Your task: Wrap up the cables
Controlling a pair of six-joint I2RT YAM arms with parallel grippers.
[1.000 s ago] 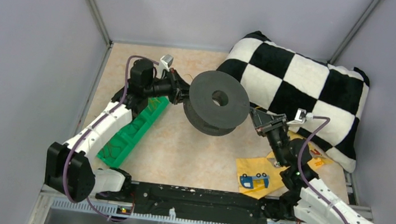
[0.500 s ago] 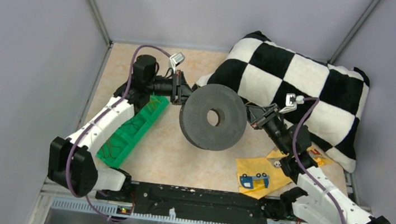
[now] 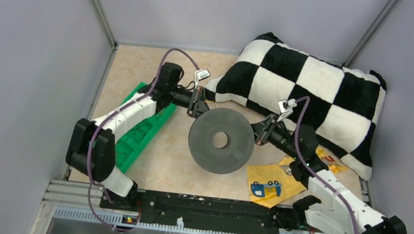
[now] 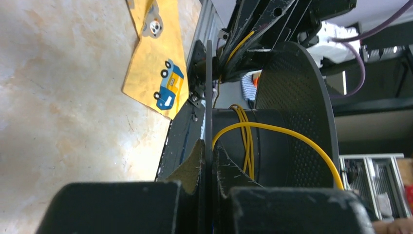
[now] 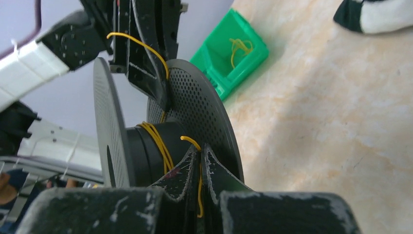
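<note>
Over the middle of the bench, a black plastic spool (image 3: 221, 140) with two wide perforated flanges sits between the two arms, one flat face tipped up toward the overhead camera. Its lower rim is clear of the bench surface.

The left gripper (image 3: 197, 103) meets the spool on its far-left side. In the left wrist view its fingers are pressed together on the thin rim of one flange. The right gripper (image 3: 262, 132) meets the spool on the side facing the right edge. Its fingers are closed on the yellow wire, beside the rim of a perforated flange.

The thin yellow wire (image 4: 246, 141) lies in a few turns round the spool's hub, between the flanges. One strand arcs away from the hub across the inner face of a flange. In the right wrist view a short length of the wire runs down between the right gripper's closed fingers, beside the flange rim, and another strand passes over the left gripper.

A long green plastic bin (image 3: 144, 133) lies along the left edge, partly under the left arm, with a small tangle of yellow wire inside. A black-and-white chequered pillow (image 3: 314, 88) fills the far right corner. A yellow card printed with a blue car (image 3: 266, 182) lies toward the near right corner.
</note>
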